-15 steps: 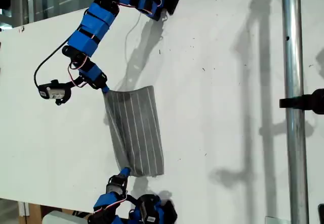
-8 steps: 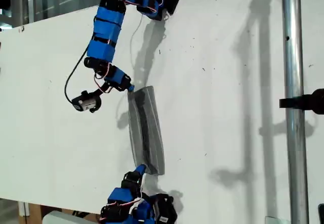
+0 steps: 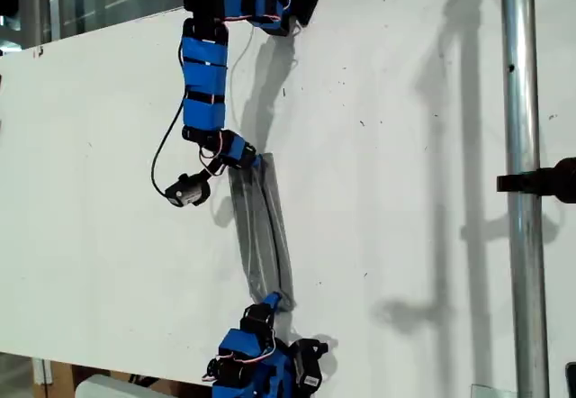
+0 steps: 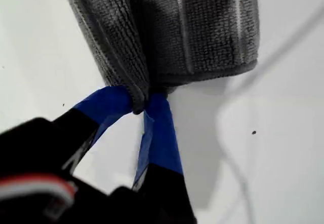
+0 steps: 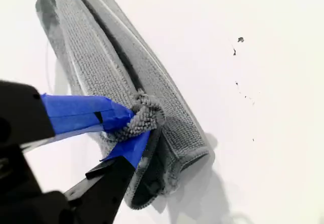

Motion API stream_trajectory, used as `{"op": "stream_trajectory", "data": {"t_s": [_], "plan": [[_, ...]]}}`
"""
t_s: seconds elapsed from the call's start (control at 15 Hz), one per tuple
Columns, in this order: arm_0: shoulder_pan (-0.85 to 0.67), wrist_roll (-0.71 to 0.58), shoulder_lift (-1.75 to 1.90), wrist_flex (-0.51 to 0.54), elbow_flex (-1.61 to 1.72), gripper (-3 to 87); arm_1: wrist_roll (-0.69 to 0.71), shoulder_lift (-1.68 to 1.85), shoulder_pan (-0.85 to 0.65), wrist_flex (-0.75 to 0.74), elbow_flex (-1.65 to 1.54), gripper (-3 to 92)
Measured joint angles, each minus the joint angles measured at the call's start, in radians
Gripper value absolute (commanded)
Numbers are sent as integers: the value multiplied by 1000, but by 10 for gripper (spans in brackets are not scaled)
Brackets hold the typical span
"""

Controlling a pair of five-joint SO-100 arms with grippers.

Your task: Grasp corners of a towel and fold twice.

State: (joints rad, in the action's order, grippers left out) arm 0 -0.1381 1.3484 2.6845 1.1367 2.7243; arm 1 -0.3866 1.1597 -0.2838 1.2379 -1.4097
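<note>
The grey striped towel (image 3: 266, 227) lies as a narrow folded strip on the white table, running from far to near in the exterior view. My first gripper (image 3: 258, 161), on the arm reaching in from the exterior view's top, is shut on the strip's far corner. The first wrist view shows that gripper (image 4: 142, 105) pinching the towel (image 4: 202, 26) at a lifted corner. My second gripper (image 3: 273, 301), on the arm at the exterior view's bottom, is shut on the near corner. In the second wrist view its blue fingertips (image 5: 114, 113) squeeze a bunched corner of the towel (image 5: 101, 57).
A vertical metal pole (image 3: 522, 191) with a black clamp (image 3: 544, 182) stands at the exterior view's right. The white table (image 3: 405, 191) stretches between towel and pole. The table's far edge (image 3: 90, 38) slants across the exterior view's upper left.
Both grippers have carried their towel corners toward the exterior view's right. The towel has gone from a wide arched sheet to a narrow folded strip.
</note>
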Motion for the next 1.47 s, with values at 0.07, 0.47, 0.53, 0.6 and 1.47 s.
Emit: {"op": "stream_trajectory", "data": {"t_s": [0.07,0.47,0.53,0.6,1.47], "plan": [[14,9,32,0,11,49,-12,-3,0,8,0,204],[212,163,459,210,23,137,-110,264,-2,273,-49,292],[236,192,502,219,37,137,-129,337,-2,279,-84,292],[258,210,531,221,49,138,-155,425,-6,295,-152,298],[267,34,776,-25,150,308,-342,1006,-129,-17,-769,313]]}}
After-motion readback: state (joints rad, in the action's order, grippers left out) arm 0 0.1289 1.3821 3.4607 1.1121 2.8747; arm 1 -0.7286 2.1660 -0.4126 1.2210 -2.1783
